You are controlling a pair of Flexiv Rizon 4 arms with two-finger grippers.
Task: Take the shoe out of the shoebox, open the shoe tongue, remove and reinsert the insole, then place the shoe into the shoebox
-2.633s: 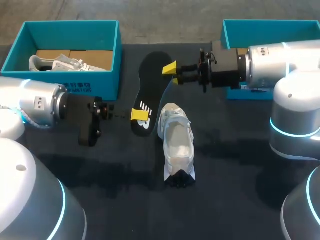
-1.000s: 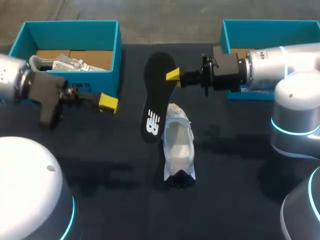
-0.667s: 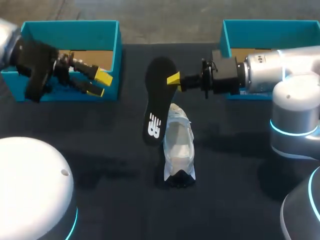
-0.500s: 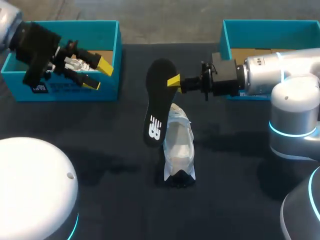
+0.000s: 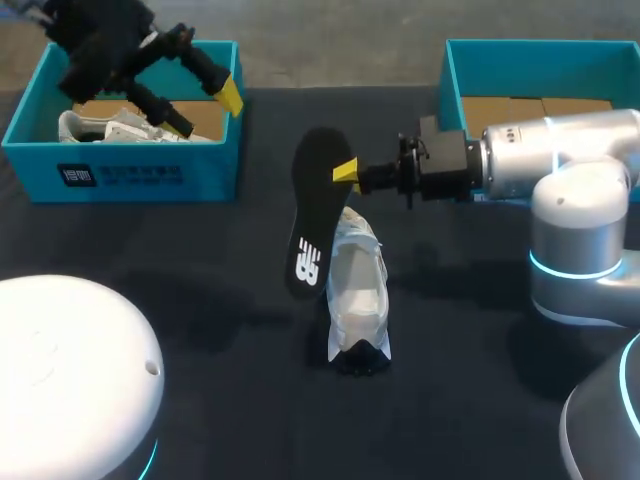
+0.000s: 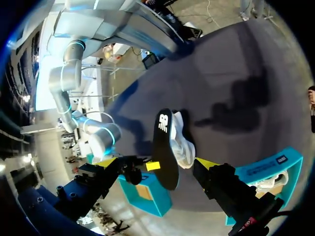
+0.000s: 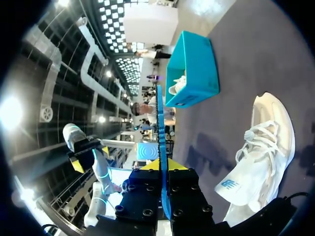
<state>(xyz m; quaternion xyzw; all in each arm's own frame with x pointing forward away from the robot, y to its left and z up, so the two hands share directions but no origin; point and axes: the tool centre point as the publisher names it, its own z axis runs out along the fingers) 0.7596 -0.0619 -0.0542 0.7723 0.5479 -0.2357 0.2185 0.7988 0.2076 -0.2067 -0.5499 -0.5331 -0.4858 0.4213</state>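
Note:
The black insole (image 5: 310, 215) hangs tilted in the air, heel end down beside the white shoe (image 5: 355, 295). My right gripper (image 5: 345, 172) is shut on the insole's edge near the toe end. In the right wrist view the insole (image 7: 160, 123) shows edge-on, pinched in that gripper (image 7: 160, 164), with the shoe (image 7: 261, 142) lying below. My left gripper (image 5: 205, 108) is raised over the left shoebox (image 5: 125, 178), open and holding nothing. From the left wrist view its open gripper (image 6: 156, 162) looks down from afar on the insole (image 6: 165, 147) and shoe (image 6: 183, 147).
A second white shoe (image 5: 110, 125) lies inside the left teal box. The right teal shoebox (image 5: 540, 55) stands behind my right arm, its cardboard floor showing. The dark table cloth (image 5: 200, 270) is bare around the shoe.
My left arm has risen and swung back from beside the insole to above the left shoebox, its gripper now open. My right gripper has kept hold of the insole, shifting it slightly.

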